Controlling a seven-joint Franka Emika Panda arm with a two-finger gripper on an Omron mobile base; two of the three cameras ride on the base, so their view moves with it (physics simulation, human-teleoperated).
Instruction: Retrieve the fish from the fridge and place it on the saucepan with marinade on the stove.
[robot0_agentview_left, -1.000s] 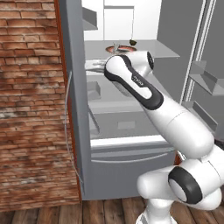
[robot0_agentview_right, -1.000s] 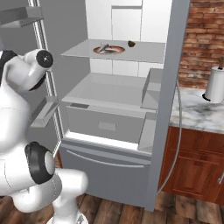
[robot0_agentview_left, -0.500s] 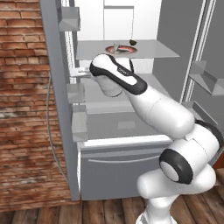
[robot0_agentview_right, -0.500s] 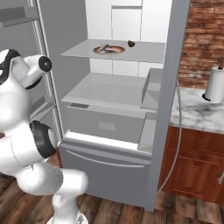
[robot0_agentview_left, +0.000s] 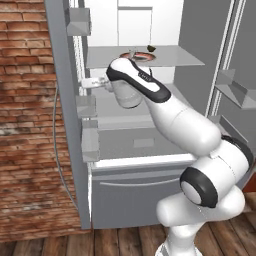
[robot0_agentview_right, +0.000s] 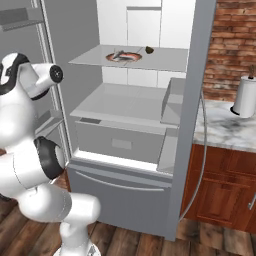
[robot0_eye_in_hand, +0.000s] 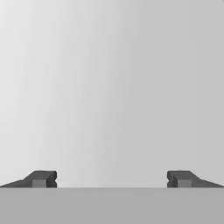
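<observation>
The grey fridge (robot0_agentview_left: 135, 192) (robot0_agentview_right: 120, 186) stands with both doors open, showing its white inside. On its top glass shelf the slim pale fish (robot0_agentview_left: 131, 53) (robot0_agentview_right: 119, 53) lies on a reddish-brown round dish (robot0_agentview_left: 140, 57) (robot0_agentview_right: 129, 58). A small dark lump (robot0_agentview_left: 151, 48) (robot0_agentview_right: 149, 49) sits just behind them. My gripper (robot0_agentview_left: 96, 84) (robot0_eye_in_hand: 111, 179) is at the inner side of the left door, below and left of that shelf. It is open, its fingertips (robot0_eye_in_hand: 43, 179) wide apart, nothing between them, facing a plain pale surface. The saucepan with marinade and the stove are out of view.
The left door (robot0_agentview_left: 65, 100) carries bins (robot0_agentview_left: 88, 107) beside my hand; a brick wall (robot0_agentview_left: 25, 125) lies past it. The right door (robot0_agentview_left: 237, 85) also has shelves. A marble counter (robot0_agentview_right: 225, 131) over wooden cabinets (robot0_agentview_right: 220, 192) holds a white canister (robot0_agentview_right: 245, 97).
The fridge's left door has swung much further open. My arm has swept left with it, and the hand now sits by the door's inner bins.
</observation>
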